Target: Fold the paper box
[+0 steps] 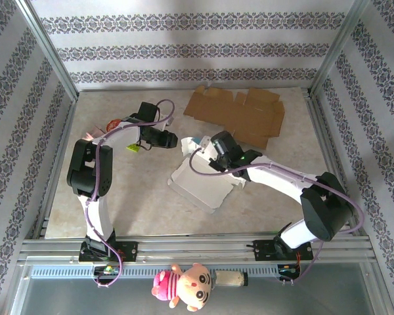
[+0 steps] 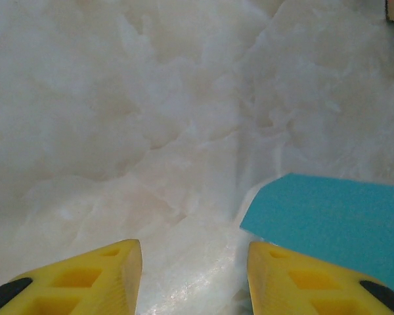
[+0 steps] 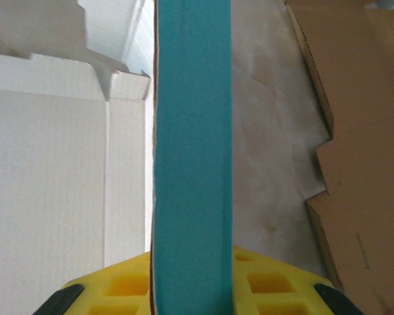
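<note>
The left gripper's (image 2: 194,252) jaws are spread over bare table (image 1: 138,203), with a teal flap (image 2: 328,223) edge at 3 o'clock. The white paper box (image 1: 200,180) is laid at centre, and that upright flap is pinched by the right gripper (image 3: 190,275). Brown cardboard (image 1: 240,115) is seen at 1 o'clock.

R end effector (image 3: 194,262): yellow fingers (image 3: 128,285) clamp teal flap (image 3: 192,131) from both sides. Flap stands upright, seen edge-on, running btm to top at centre. Paper box (image 3: 52,197), white inner side up, lies left of flap. Brown cardboard sheet (image 3: 361,131) lies flat on marble table (image 3: 269,144) at right, apart from flap.
</note>
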{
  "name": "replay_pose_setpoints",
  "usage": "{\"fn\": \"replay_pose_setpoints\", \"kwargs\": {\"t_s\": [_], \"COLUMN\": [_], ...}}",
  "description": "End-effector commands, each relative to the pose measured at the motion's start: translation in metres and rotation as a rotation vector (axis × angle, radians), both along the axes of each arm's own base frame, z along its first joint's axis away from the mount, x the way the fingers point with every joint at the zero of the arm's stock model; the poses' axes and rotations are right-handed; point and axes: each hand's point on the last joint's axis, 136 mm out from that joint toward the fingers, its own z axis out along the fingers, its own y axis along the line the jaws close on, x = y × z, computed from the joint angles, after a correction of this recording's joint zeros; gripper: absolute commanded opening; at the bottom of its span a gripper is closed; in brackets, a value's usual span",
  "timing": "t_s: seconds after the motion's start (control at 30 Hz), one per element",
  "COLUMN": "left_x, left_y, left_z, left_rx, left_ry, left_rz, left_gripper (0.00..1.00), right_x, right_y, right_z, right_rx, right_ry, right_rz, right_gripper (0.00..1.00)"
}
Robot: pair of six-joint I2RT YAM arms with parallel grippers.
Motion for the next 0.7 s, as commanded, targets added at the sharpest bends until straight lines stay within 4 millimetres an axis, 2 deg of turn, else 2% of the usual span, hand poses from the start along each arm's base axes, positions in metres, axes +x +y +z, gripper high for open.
{"fn": "replay_pose_setpoints", "kwargs": {"t_s": [0.0,0.13,0.3,0.43,0.67], "left_x": [-0.003,0.001,0.004,0.014,0.016], "left_y": [0.004,0.003,-0.007,-0.003,-0.022], "left_z": [0.001,0.003,0.012,0.008,0.002], "left_rx": [0.024,0.025,-0.015,0.022,-0.074], "left_ry": [0.003,-0.007,-0.032,-0.009,0.058], "left_rz": [-0.017,-0.018,-0.081,-0.073,-0.11], "left_gripper": [0.46,0.46,0.46,0.43,0.38], "right_x": [0.0,0.005,0.007,0.006,0.012], "right_y": [0.013,0.012,0.011,0.011,0.008], "right_z": [0.004,0.007,0.003,0.003,0.0], "right_rx": [0.202,0.298,0.358,0.389,0.405], "right_ry": [0.133,0.201,0.264,0.287,0.3], "right_rz": [-0.006,-0.011,0.0,0.006,-0.02], "right_gripper": [0.21,0.2,0.2,0.2,0.19]}}
